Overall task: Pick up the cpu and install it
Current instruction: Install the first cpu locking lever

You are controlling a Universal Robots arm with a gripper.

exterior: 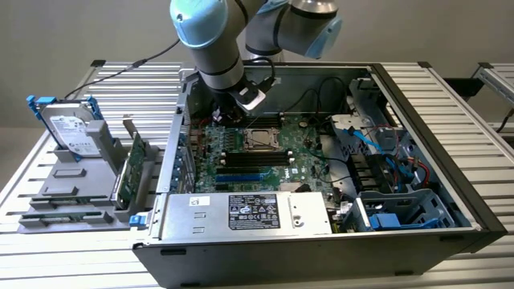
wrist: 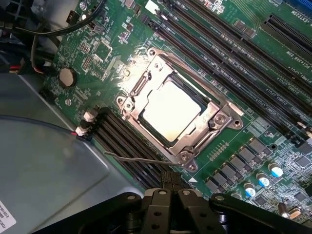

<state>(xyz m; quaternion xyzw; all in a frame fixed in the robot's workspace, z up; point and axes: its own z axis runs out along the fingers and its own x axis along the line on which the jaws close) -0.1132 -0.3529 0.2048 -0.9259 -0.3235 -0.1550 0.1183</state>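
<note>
Exterior view: hard drive (exterior: pixel 71 129) upright in a grey rack (exterior: pixel 68 180) on the worktop (exterior: pixel 80 265), green card (exterior: pixel 129 168) beside it, then the open computer case (exterior: pixel 449 180) with the arm (exterior: pixel 216 54) reaching in. Wrist view: cpu (wrist: pixel 171 109) lies flat inside the socket frame (wrist: pixel 214 122) on the motherboard (wrist: pixel 253 73). Fingers (wrist: pixel 157 207) pressed together, holding nothing, near the frame's corner.

One camera sits off my arm (exterior: pixel 216 54), up high and far back. It looks down at a slant on the whole open computer case (exterior: pixel 321 262) and the tabletop (exterior: pixel 482 150) around it. The other rides on my wrist behind my pincer (wrist: pixel 168 192) and looks down at the green board (wrist: pixel 97 53) from very near. Both see the silver socket (exterior: pixel 262 138) (wrist: pixel 214 122) and the black slots (exterior: pixel 257 158).
</note>
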